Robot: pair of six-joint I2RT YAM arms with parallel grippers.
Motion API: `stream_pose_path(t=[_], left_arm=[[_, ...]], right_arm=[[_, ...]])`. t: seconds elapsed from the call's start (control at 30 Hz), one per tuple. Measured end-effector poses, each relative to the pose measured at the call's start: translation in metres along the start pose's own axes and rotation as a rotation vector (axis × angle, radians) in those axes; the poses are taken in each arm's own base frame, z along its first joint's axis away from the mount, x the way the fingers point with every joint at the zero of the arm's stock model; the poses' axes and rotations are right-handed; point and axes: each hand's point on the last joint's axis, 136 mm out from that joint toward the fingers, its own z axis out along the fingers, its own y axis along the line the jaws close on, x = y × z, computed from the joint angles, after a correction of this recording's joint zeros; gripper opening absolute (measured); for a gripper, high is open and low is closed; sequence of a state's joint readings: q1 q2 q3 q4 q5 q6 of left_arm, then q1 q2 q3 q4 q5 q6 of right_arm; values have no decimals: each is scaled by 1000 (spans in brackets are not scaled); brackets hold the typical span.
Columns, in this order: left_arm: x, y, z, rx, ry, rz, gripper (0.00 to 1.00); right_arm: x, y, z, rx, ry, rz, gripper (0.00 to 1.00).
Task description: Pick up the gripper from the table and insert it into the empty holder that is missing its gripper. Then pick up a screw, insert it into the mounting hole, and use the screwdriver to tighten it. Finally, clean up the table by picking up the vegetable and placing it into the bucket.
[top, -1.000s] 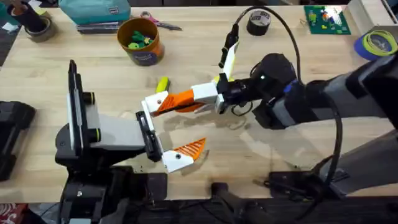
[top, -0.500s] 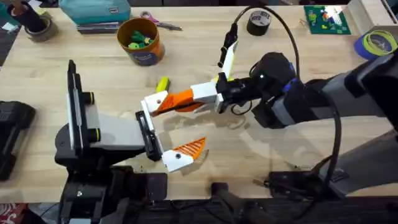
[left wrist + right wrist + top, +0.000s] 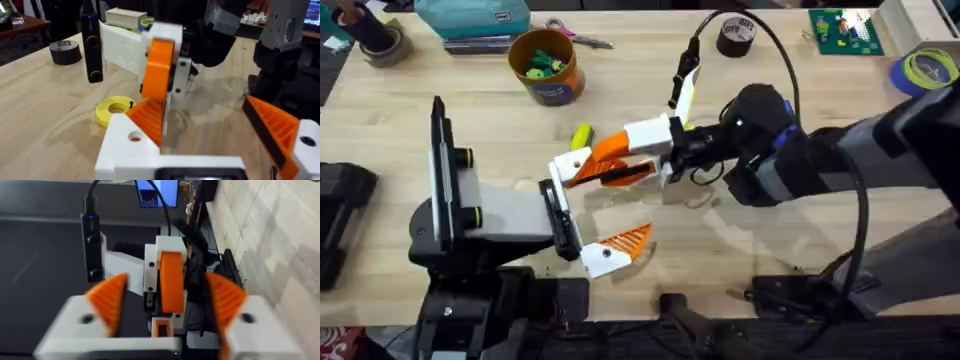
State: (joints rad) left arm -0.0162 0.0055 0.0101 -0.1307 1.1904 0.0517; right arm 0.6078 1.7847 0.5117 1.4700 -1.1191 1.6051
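Judged the gripper (image 3: 612, 152) light, stiff and slick, best pinched across flat flanks; right end effector (image 3: 620, 158) spread around the left end effector's (image 3: 582, 205) open finger

The vegetable (image 3: 581, 135) is half tucked behind the right claw (image 3: 582, 172) — its orange pads blur where the claws meet.
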Motion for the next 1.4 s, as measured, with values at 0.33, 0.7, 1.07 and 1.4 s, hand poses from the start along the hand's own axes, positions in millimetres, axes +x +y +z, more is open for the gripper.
stream_pose_path(t=[0.33,0.7,1.07,1.4], left_arm=[[0,0,0,3,0,0,986],[0,-1,0,3,0,0,986],[0,-1,0,3,0,0,986],[0,-1,0,3,0,-1,985]], right_arm=[[-1,1,-1,-1,-2,-2,993],[-27,-2,-44,52,-84,42,994],[-32,19,-125,262,-249,98,995],[-26,65,-176,688,-324,-72,995]])
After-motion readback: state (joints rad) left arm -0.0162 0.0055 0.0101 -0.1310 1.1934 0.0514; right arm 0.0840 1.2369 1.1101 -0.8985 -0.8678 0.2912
